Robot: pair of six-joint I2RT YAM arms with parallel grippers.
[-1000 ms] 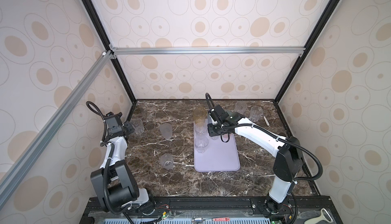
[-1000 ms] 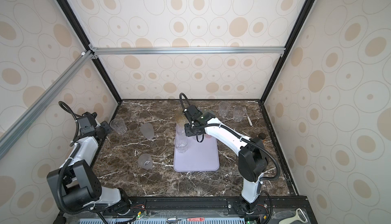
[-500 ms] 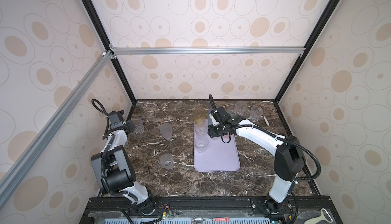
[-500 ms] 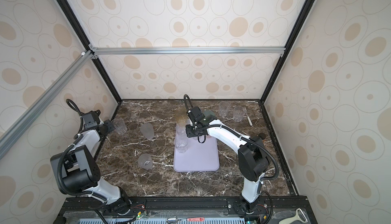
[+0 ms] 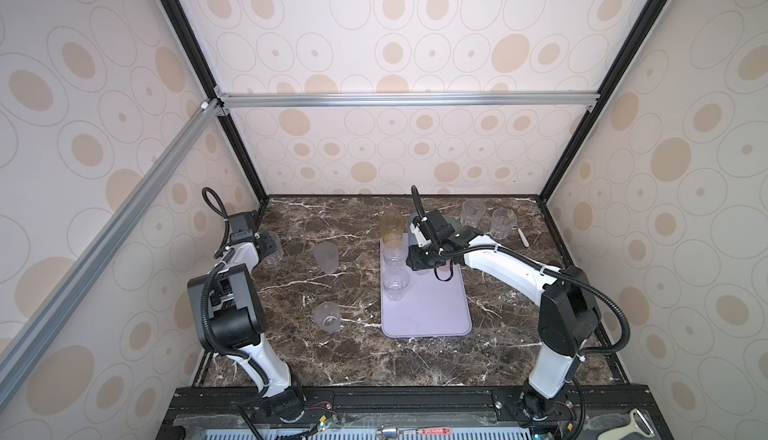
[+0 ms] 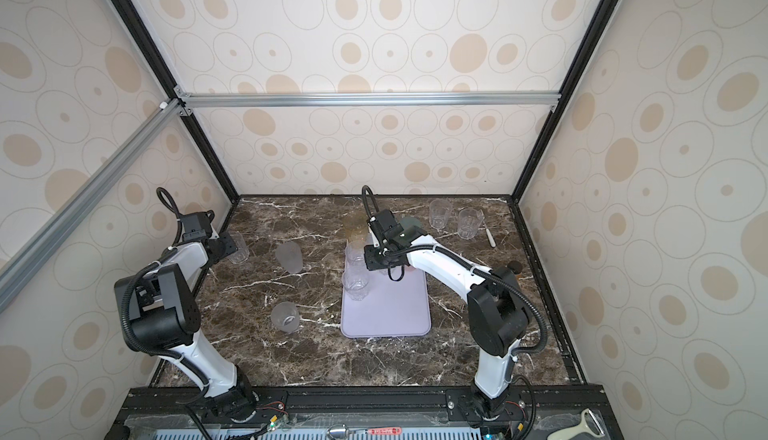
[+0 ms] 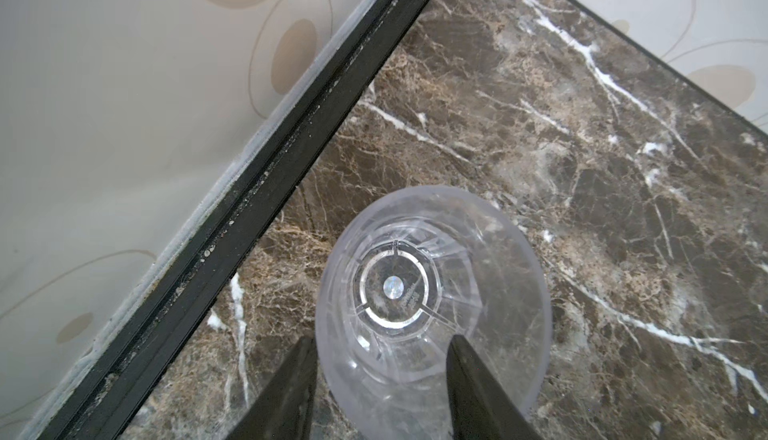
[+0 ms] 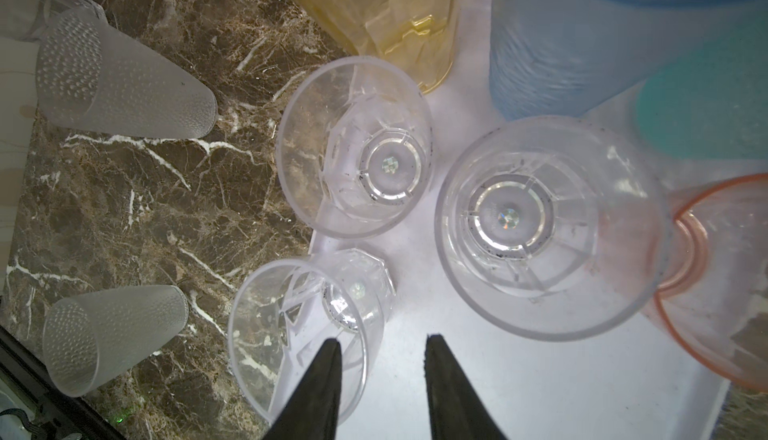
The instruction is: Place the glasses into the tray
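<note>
Five translucent tumblers are found off the flat pale lavender rectangular tray, on the dark brown marble desk. These are a short clear faceted glass near the left wall, a tall frosted dimpled glass, a shorter frosted glass nearer the front, and two clear ribbed glasses at the far right. A rear clear tumbler and a front clear tumbler are set along the tray's left edge. A wider clear glass, a small pink glass, a grey-blue glass and a teal glass are also seen on the tray. A tall amber glass is placed at its far left corner. The left tool is held released over the short clear faceted glass, one finger outside the rim and one inside, the wall not pinched. The right tool is held above the tray with jaws apart, one finger over the front clear tumbler's rim, and nothing is gripped.
</note>
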